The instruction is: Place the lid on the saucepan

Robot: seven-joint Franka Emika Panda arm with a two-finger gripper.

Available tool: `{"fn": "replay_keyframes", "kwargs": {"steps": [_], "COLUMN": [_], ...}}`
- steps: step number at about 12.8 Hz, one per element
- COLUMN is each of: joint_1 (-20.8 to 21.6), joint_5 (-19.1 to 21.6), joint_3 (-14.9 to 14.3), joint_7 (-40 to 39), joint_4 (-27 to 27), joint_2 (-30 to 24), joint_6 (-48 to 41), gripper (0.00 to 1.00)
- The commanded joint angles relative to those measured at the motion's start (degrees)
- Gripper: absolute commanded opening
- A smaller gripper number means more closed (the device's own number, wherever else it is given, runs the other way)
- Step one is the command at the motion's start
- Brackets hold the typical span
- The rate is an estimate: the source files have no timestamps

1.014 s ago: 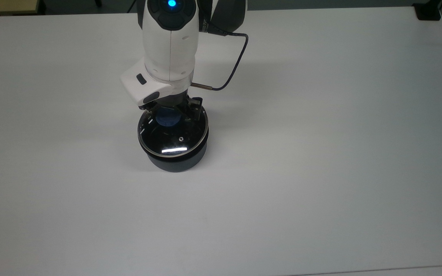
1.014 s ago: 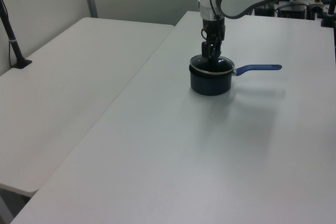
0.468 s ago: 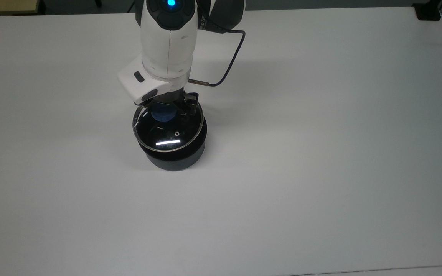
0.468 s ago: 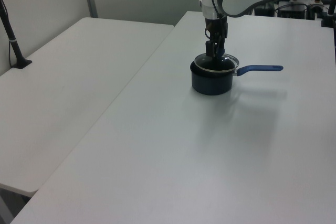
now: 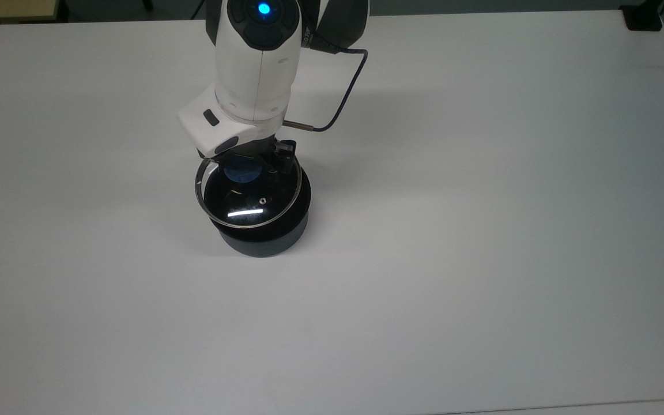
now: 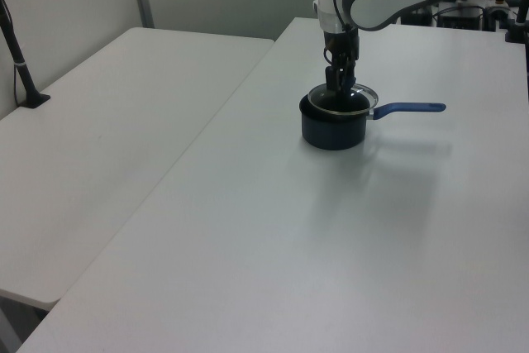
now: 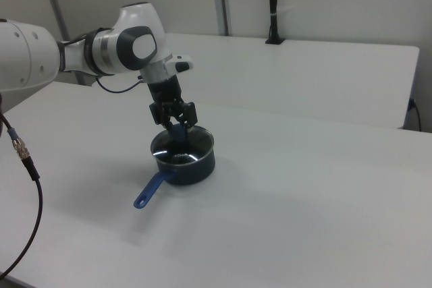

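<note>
On the white bench (image 5: 482,230) the saucepan (image 5: 263,239) stands near centre, its blue handle (image 6: 409,108) pointing to three o'clock in the left view. Just above its rim, the lid (image 5: 248,193) hangs shifted toward ten o'clock in the top view, its knob clamped in the pincer (image 5: 246,168).

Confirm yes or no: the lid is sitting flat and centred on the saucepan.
No: in the top view the lid, held by the gripper at its knob, is offset toward the top view's left of the saucepan.

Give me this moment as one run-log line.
gripper: shut on blue knob of clear glass lid | lid: tilted, raised above dark navy saucepan | saucepan: on white table | seated: no
</note>
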Motion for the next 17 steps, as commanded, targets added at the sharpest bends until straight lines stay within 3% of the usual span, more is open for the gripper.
{"fn": "replay_keyframes", "kwargs": {"steps": [1,17], "joint_1": [0.6,1.0], "joint_5": [-1.9,-3.1], "joint_3": [0.2,0.5], "joint_7": [1.7,3.1], "joint_4": [-0.6,1.4], "joint_2": [0.0,0.7], "joint_6": [-0.2,1.7], "gripper": [0.49,0.49]}}
